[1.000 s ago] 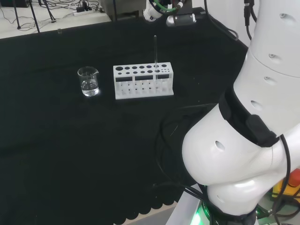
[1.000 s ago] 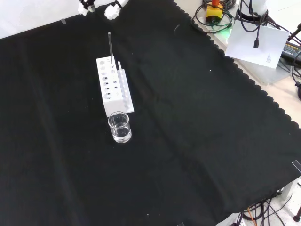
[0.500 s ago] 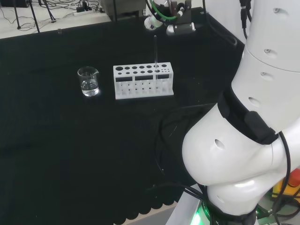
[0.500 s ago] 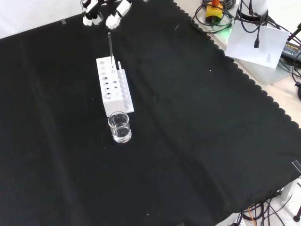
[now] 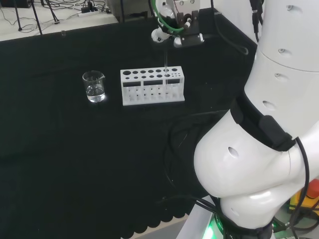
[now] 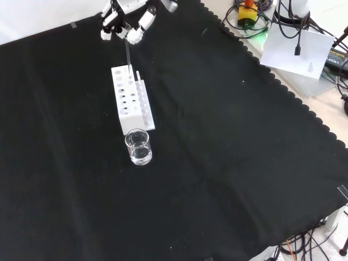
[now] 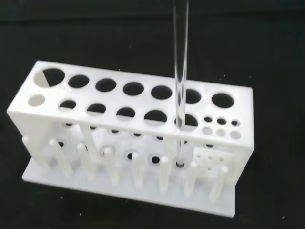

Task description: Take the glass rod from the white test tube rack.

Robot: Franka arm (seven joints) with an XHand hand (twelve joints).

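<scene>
The white test tube rack [image 5: 152, 85] stands on the black cloth, seen also in the front view [image 6: 130, 103] and close up in the wrist view [image 7: 133, 129]. The clear glass rod [image 5: 165, 56] stands upright in a hole near the rack's right end in the head view. It rises above the rack in the front view [image 6: 128, 54] and reaches down to the base in the wrist view [image 7: 180, 76]. My hand [image 5: 174, 27] hovers at the rod's top, open. In the front view its fingertips [image 6: 136, 37] hang on either side of the rod's upper end.
A small glass beaker [image 5: 94, 86] with a little clear liquid stands left of the rack in the head view, nearer than the rack in the front view [image 6: 138, 147]. The arm's white links [image 5: 264, 124] rise at the head view's right.
The hand has come down to the rod's top. The rod, the rack and the beaker have not moved.
</scene>
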